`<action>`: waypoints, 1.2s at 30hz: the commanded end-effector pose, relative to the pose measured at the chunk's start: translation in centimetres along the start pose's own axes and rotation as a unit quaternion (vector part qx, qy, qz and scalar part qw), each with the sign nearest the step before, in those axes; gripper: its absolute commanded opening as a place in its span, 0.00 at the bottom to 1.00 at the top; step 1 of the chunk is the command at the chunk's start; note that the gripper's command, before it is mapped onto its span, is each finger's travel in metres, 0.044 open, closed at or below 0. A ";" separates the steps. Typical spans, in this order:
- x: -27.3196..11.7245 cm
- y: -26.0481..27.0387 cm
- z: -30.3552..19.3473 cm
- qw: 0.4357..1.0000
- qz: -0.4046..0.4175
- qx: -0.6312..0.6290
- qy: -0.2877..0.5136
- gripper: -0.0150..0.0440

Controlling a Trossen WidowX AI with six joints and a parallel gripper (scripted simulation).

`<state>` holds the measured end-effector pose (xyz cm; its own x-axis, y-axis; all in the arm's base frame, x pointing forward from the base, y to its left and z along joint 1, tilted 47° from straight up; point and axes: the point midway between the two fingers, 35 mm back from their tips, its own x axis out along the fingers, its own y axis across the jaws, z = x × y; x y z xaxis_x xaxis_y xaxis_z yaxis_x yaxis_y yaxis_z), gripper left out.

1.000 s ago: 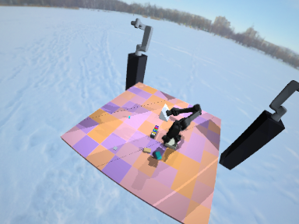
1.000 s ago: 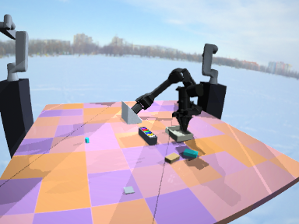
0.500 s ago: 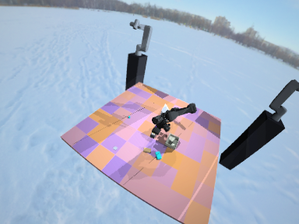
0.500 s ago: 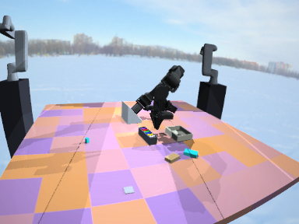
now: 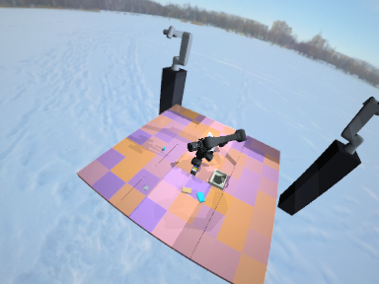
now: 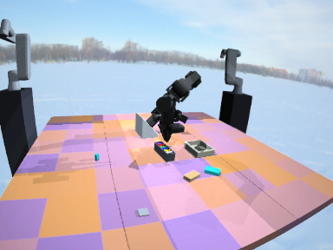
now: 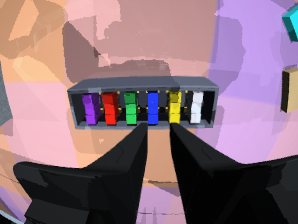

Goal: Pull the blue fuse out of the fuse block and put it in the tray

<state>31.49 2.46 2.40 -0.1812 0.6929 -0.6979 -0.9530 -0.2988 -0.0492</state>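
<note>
The dark fuse block (image 7: 143, 87) (image 6: 165, 153) lies on the checkered board and holds a row of upright fuses: purple, red, green, blue, yellow and white. The blue fuse (image 7: 153, 107) stands in its slot in the middle of the row. My gripper (image 7: 158, 128) (image 6: 166, 135) (image 5: 194, 169) hangs just above the block, pointing down. Its fingers stand a narrow gap apart with nothing between them, lined up with the blue fuse in the wrist view. The grey tray (image 6: 207, 152) (image 5: 217, 174) stands empty to the right of the block.
A cyan block (image 6: 212, 170) (image 5: 200, 196) (image 7: 292, 22) and a tan block (image 6: 192, 175) (image 5: 187, 189) lie in front of the tray. A grey wedge (image 6: 144, 126) stands behind the fuse block. A small cyan cube (image 6: 97, 156) and a grey tile (image 6: 143, 212) lie farther off.
</note>
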 end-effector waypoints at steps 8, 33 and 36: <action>1.1 0.2 -0.1 1.000 0.002 -0.001 -0.002 0.38; 3.0 0.3 -0.1 1.000 0.002 -0.002 -0.002 0.38; 3.0 0.3 -0.1 1.000 0.002 -0.002 -0.002 0.38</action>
<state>30.71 4.35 0.32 -0.1877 0.6915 -0.6975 -0.9496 -0.3093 -0.0511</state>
